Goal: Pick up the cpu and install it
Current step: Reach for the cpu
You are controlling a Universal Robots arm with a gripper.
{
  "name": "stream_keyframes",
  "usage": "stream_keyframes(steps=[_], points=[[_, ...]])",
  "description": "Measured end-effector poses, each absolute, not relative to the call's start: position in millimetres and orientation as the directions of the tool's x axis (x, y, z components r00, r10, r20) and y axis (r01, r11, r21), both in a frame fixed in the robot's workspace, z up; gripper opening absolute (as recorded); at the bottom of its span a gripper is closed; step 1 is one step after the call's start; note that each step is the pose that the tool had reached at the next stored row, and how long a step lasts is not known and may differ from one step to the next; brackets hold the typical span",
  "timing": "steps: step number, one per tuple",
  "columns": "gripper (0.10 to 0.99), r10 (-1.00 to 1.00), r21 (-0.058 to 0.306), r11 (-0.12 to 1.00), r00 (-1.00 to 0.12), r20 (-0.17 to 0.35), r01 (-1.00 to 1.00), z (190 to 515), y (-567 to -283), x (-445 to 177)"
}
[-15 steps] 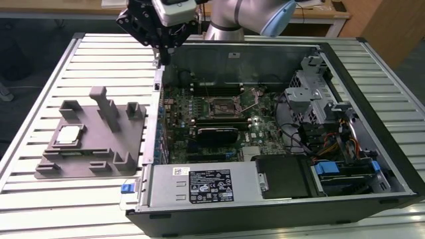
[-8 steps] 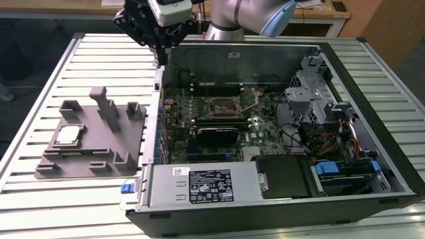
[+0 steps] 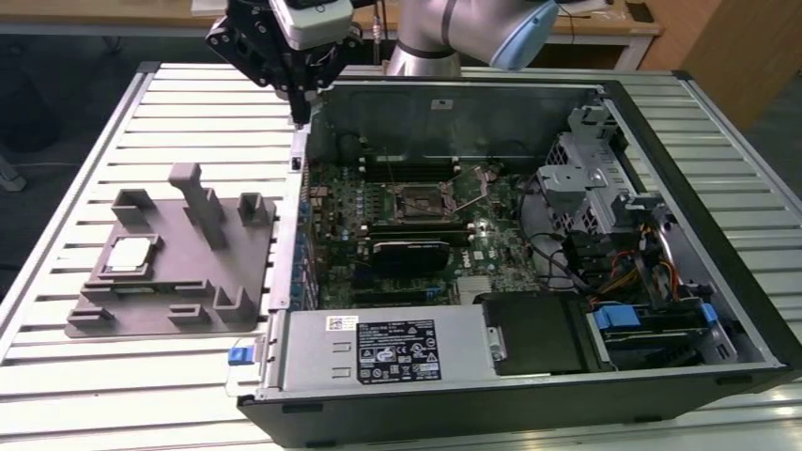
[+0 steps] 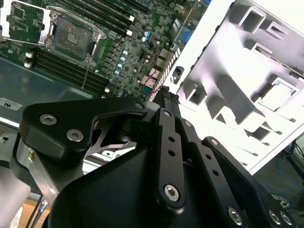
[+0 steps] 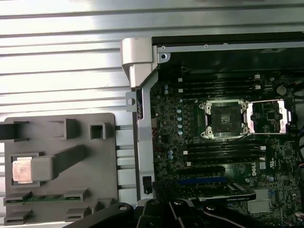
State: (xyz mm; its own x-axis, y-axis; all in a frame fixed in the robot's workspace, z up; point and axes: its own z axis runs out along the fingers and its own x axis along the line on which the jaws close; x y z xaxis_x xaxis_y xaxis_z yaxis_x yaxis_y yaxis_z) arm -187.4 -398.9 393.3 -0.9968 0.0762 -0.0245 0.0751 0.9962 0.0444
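We count 0 steps done: the cpu (image 3: 130, 256) lies in the grey tray (image 3: 188, 310) on the surface (image 3: 75, 395), and the socket (image 3: 420, 199) stands open and bare. The end effector (image 3: 302, 113) hangs over the case (image 3: 501, 404) edge, fingers together, holding nothing.

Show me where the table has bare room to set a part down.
The table is bare beyond the tray, up to its far edge, and in front of the tray toward the near edge, both beside the case. The tray's pockets, one holding the cpu, and the case's inside, packed with board and cables, are crowded.
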Motion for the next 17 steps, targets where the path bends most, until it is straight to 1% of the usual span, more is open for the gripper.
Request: stream_keyframes(steps=[17], points=[[0.106,0.076,0.044,0.996,-0.997,-0.024,0.075,393,-399,-201]])
